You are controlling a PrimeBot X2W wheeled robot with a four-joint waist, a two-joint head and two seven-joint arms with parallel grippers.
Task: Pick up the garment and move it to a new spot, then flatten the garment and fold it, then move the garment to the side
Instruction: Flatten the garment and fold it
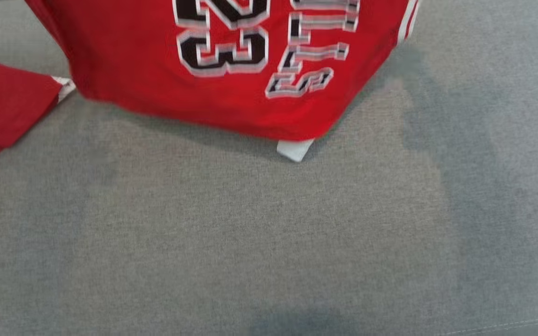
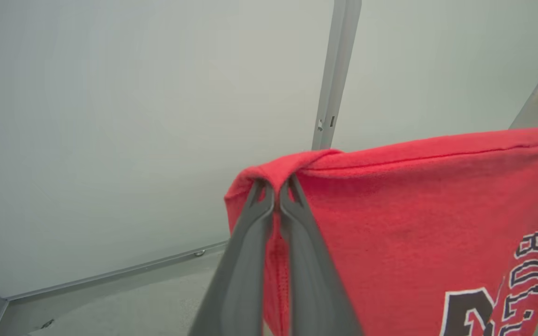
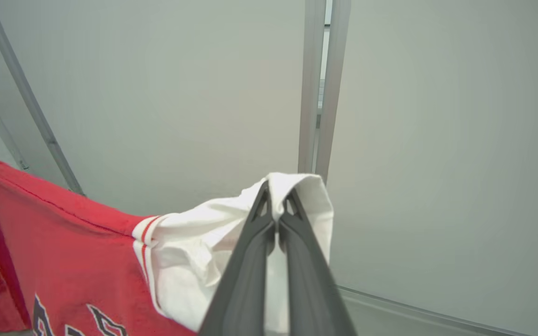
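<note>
The red printed fabric jersey (image 1: 231,107) hung over the far part of the grey woven fabric surface (image 1: 269,242), with a separate red cloth lying on it at the left. Its top edge stretched between the left gripper (image 2: 277,186) and the right gripper (image 3: 277,196), each pinching a corner, with a pale panel wall (image 2: 110,116) behind.

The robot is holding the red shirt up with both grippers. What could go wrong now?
1. The left gripper pinches only a small bunched fold of the red shirt, so the cloth might slip out.
2. The right gripper grips the white part, and the shirt hangs unevenly, so it could land crumpled.
3. A separate red cloth lies on the grey surface and may get tucked underneath.
</note>
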